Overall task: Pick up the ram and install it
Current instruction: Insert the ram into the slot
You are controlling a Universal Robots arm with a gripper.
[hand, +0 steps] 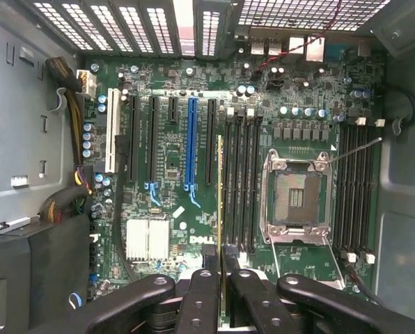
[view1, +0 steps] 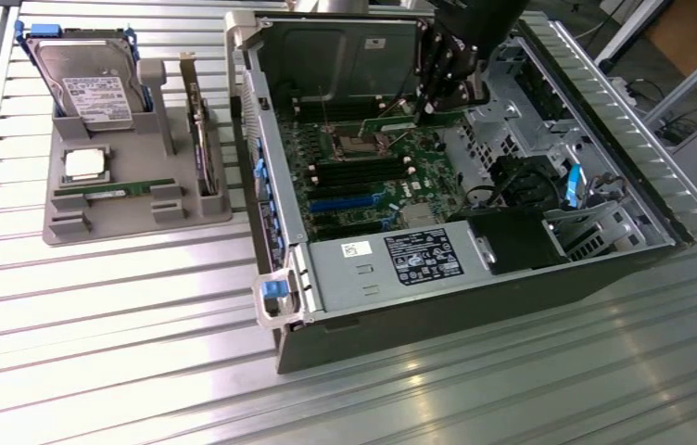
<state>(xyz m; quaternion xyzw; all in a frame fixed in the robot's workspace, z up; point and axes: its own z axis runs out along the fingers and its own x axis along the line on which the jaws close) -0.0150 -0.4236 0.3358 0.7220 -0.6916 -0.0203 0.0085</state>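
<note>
1. We see the gripper (hand: 220,259) nearly closed, its two fingertips pinching the ram (hand: 220,188) edge-on between them.
2. The ram hangs over the motherboard (hand: 173,160) inside the open computer case (view1: 448,315), just beside the black memory slots (hand: 241,181) next to the empty processor socket (hand: 296,198).
3. We cannot tell whether the ram touches the board.

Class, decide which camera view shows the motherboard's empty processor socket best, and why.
The wrist view: the processor socket lies face-on, unobstructed, its metal frame plain. The exterior view shows it slanted, from farther off.
</note>
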